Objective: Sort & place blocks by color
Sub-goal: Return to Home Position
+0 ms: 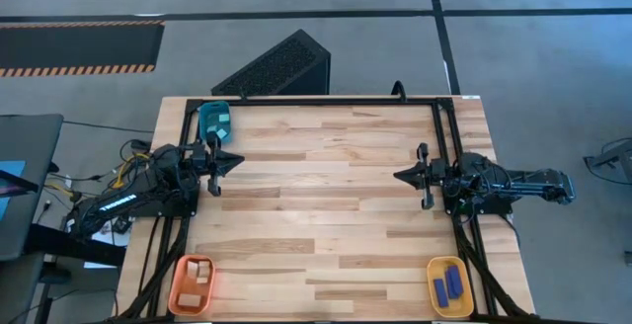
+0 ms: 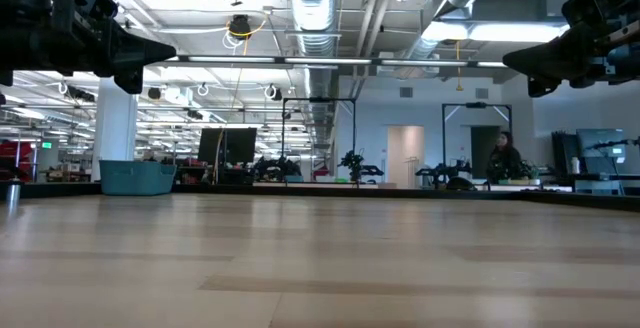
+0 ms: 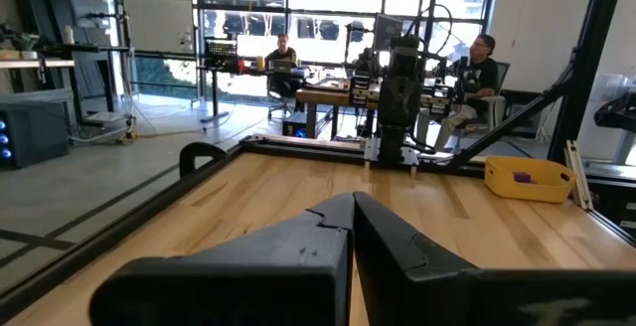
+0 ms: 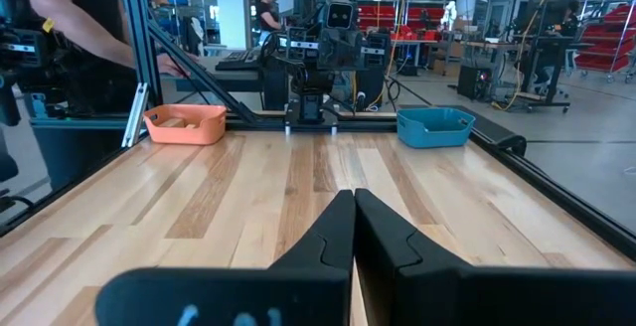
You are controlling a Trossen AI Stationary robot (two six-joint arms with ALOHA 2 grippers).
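All the blocks I see lie in trays. Light cyan cubes (image 1: 223,119) sit in the teal tray (image 1: 210,126) at the far left corner. Pale wood pieces (image 1: 200,269) fill the orange tray (image 1: 180,289) at the near left corner. Dark blue bars (image 1: 447,283) rest in the yellow tray (image 1: 434,299) at the near right corner. My left gripper (image 1: 238,162) hovers shut above the table's left side, near the teal tray. My right gripper (image 1: 399,176) hovers shut above the right side. The two point at each other across bare wood.
A black frame rail (image 1: 326,101) runs along the far edge and down both sides of the table. The wide middle of the wooden top (image 1: 316,215) lies bare between the arms. People sit and stand at desks in the room beyond.
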